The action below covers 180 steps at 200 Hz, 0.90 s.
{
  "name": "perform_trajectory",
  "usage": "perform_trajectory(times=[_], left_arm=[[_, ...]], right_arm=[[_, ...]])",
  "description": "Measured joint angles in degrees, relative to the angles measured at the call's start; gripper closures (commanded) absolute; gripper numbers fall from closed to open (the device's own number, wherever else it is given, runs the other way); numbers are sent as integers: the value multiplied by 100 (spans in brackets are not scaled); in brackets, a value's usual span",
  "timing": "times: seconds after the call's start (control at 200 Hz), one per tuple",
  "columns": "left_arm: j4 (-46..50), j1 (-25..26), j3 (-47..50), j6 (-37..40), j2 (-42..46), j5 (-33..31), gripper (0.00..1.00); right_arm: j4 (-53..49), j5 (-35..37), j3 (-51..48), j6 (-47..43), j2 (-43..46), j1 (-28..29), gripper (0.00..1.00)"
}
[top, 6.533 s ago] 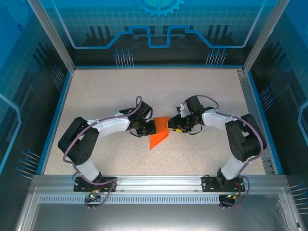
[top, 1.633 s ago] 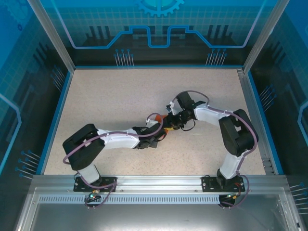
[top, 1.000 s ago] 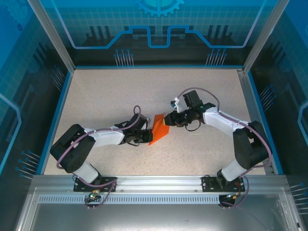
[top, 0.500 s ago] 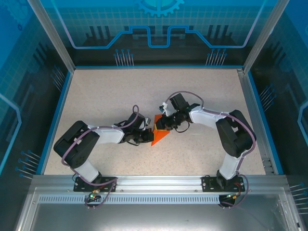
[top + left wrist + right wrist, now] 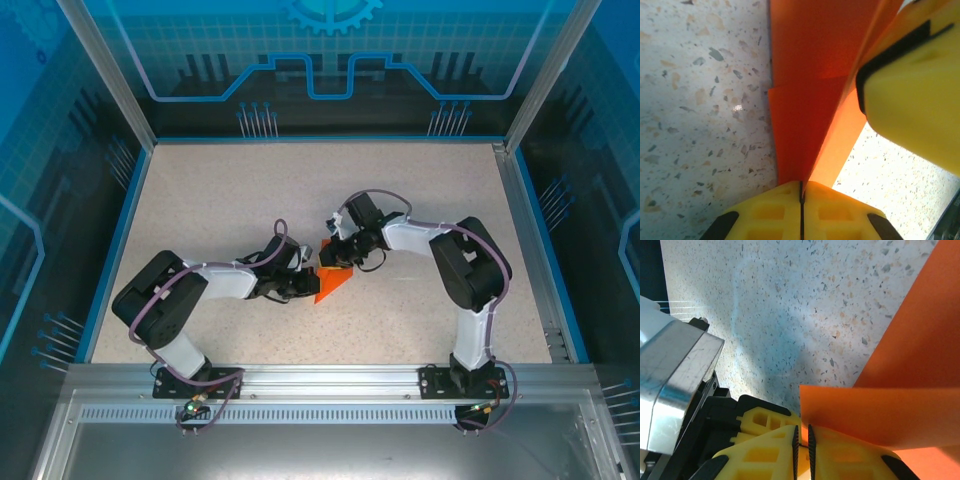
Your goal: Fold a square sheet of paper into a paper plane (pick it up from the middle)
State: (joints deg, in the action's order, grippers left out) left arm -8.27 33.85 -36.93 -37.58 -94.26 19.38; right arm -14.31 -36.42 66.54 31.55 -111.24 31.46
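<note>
The orange sheet of paper (image 5: 334, 284) is folded into a pointed wedge and lies mid-table between both arms. My left gripper (image 5: 310, 279) is shut on the wedge's left edge; in the left wrist view the paper (image 5: 800, 125) runs into the closed seam of my left gripper (image 5: 801, 184). My right gripper (image 5: 335, 258) sits at the wedge's far end. In the right wrist view a raised flap of paper (image 5: 890, 410) lies behind the fingertips of my right gripper (image 5: 802, 434), which stand slightly apart. The two grippers nearly touch.
The speckled table (image 5: 250, 190) has open room all round the paper. Blue walls border it left, right and back, and a metal rail (image 5: 320, 380) runs along the front. The left wrist's silver body (image 5: 675, 380) is close beside my right jaws.
My right gripper has moved left to the paper's far end and nearly closed beside its raised flap. The left gripper has kept its pinch and stayed nearly still.
</note>
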Motion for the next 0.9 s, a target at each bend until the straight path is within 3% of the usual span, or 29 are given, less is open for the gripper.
perform_trajectory(times=[0.275, 0.64, 0.9], left_arm=[[20, 0, 4, -2, 2, 0, 85], [24, -4, 46, -2, 116, 7, 90], [17, -4, 46, -55, 120, 85, 80]], right_arm=[[-20, 96, 31, 0, -101, -103, 84], [-15, 149, 33, 0, -173, -125, 84], [-17, 146, 31, 0, -173, -125, 84]])
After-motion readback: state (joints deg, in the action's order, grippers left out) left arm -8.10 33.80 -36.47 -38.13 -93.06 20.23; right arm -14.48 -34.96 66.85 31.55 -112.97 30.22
